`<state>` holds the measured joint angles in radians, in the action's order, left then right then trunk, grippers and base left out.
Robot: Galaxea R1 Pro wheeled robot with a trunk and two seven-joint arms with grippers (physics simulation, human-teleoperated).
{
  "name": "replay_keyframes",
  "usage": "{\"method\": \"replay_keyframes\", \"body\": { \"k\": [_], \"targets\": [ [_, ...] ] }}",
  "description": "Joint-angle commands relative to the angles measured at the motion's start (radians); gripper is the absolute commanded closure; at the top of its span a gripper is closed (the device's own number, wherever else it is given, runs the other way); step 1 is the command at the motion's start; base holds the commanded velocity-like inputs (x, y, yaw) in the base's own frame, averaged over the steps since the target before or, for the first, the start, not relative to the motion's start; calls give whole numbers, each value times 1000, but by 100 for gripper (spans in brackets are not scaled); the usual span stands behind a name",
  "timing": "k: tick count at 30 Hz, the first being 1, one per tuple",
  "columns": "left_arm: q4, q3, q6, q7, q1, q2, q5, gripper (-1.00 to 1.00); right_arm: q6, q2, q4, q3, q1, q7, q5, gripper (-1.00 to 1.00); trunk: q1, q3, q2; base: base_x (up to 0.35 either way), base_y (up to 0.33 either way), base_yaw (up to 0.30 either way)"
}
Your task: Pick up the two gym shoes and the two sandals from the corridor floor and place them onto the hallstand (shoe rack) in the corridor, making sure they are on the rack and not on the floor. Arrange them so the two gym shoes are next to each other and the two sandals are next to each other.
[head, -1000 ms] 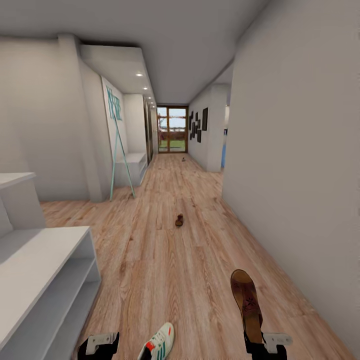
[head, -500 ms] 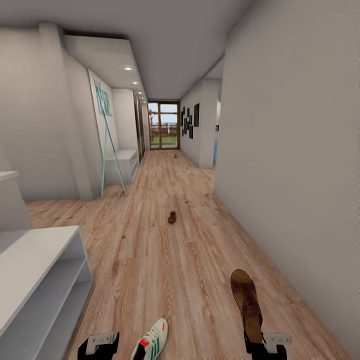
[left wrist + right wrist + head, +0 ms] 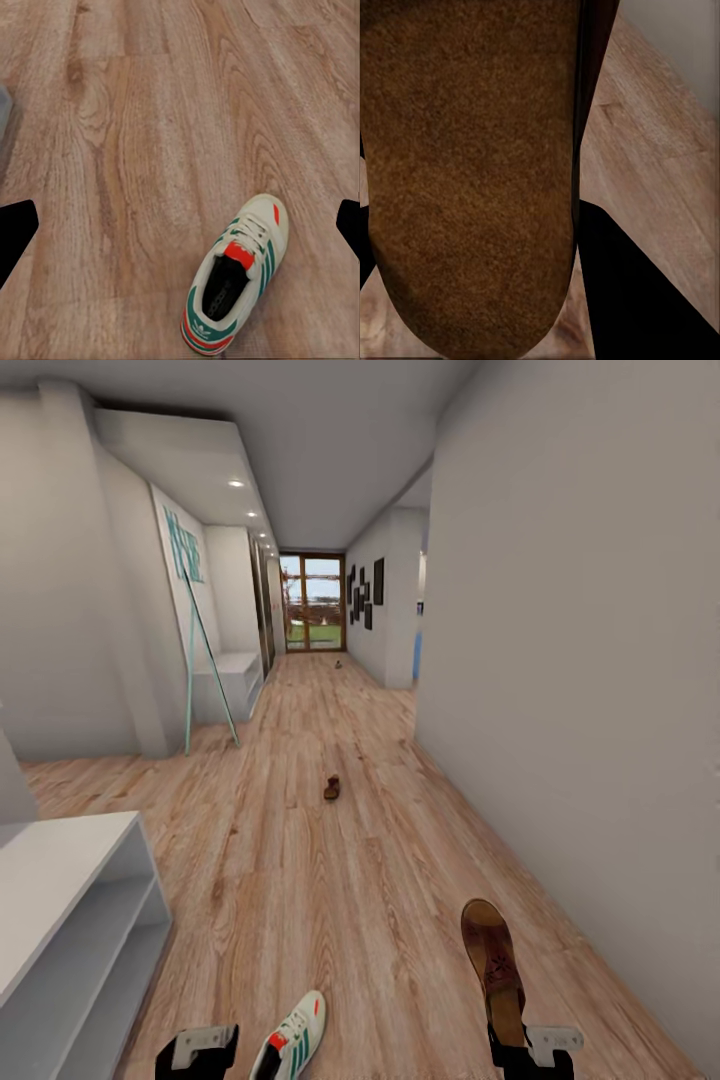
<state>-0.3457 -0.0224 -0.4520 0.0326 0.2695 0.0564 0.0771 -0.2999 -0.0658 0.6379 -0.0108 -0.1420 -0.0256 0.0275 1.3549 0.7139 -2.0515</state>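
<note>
We clamp one sandal (image 3: 492, 965) in our right gripper (image 3: 535, 1050); the left gripper (image 3: 197, 1052) is apart above a gym shoe (image 3: 234, 279) on the corridor floor (image 3: 300, 880). The hallstand (image 3: 70, 860) looks bare, and another sandal (image 3: 331, 788) lies farther along the corridor.

2 gym shoes lie on the corridor floor (image 3: 142, 150).

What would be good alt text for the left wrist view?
A white lace-up sneaker with teal-green stripes and orange-red patches lies on the light brown wood-plank floor, between the left gripper's dark fingertips, which stand wide apart.
</note>
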Motion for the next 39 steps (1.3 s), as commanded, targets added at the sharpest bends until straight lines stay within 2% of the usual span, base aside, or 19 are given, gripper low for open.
{"method": "replay_keyframes", "body": {
  "k": [1, 5, 11, 13, 18, 22, 23, 28, 30, 33, 39],
  "targets": [
    [1, 0, -2, 4, 1, 0, 6, -100, -3, 0, 0, 2, -1, -2, 6, 100, 0, 3, 0, 0, 0, -99],
    [1, 2, 7, 9, 3, 6, 0, -100, -2, 1, 1, 0, -1, -2, 6, 100, 0, 9, 0, 0, 0, -90],
    [1, 8, 33, 33, 12, 54, -6, -100, 0, 0, 2, -3, -1, -1, 6, 100, 0, 18, 0, 0, 0, -34],
    [-1, 9, 89, 77, 17, 71, -9, -100, 1, 1, 16, -2, -1, 0, 6, 100, 0, 21, 0, 0, 0, -6],
    [-11, 11, 178, 126, 45, 78, -23, -100, 7, 1, 99, 0, -1, 2, 5, 100, 0, 29, 0, 0, 0, -2],
    [-6, 14, 208, 145, 85, 80, -69, -100, 10, 1, 168, 2, -1, 2, 4, 100, 0, 36, 0, 0, 0, 0],
    [-4, 15, 215, 155, 99, 79, -94, -100, 11, 1, 194, 2, -1, 2, 3, 100, 0, 37, 0, 0, 0, 0],
    [-1, 17, 232, 196, 120, 77, -157, -100, 22, 1, 255, 4, -2, 3, 2, 100, 0, 45, 0, 0, 0, 0],
    [0, 17, 243, 207, 123, 76, -167, -100, 44, 1, 270, 4, -4, 3, 2, 100, 0, 48, 0, 0, 0, 0],
    [0, 19, 273, 220, 125, 75, -181, -100, 149, 1, 322, 4, -14, 5, 3, 100, 0, 53, 0, 0, 0, 0],
    [1, 19, 288, 225, 126, 74, -186, -100, 293, 1, 430, 6, -24, 10, 3, 100, 0, 63, 0, 0, 0, 0]
  ]
}}
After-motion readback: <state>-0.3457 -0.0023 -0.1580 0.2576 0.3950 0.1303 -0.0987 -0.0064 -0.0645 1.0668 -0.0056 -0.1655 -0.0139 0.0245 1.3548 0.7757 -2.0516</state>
